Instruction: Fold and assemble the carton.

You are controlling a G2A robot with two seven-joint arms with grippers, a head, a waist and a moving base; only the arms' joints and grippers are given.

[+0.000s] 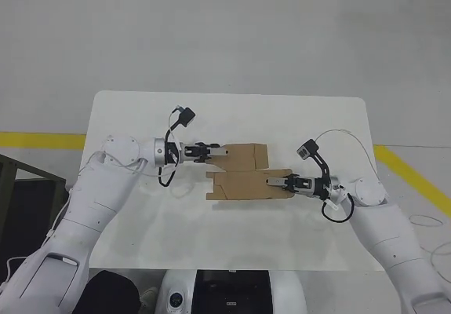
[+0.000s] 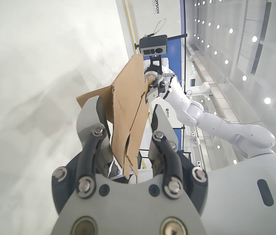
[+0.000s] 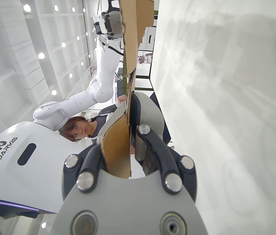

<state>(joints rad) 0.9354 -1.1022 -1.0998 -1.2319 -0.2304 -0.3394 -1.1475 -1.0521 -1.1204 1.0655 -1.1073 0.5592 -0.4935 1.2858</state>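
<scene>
Right, the carton [image 1: 245, 169] is held up between the two arms, over the middle of the white desk [image 1: 131, 235]. In the wrist views it looks clear of the desk surface. It's brown corrugated board, mostly flat and not yet squared up into a box. From above it reads as two rectangular panels offset in a step. The far panel sits toward the left arm [image 1: 131, 153] and the near one toward the right arm [image 1: 362, 192]. The near panel has a notch at its left end.

The left jaws are open around one end, not yet gripping it. The carton [image 2: 128, 103] runs between both fingers [image 2: 91, 116], which stand fairly wide apart. One flap is bent out sideways, and the edges are ragged with slits.

The right jaws are clamped tight on the opposite end. Edge-on, the carton [image 3: 129, 37] is a thin double layer, with a short flap curling away beside one finger [image 3: 147, 113].
</scene>
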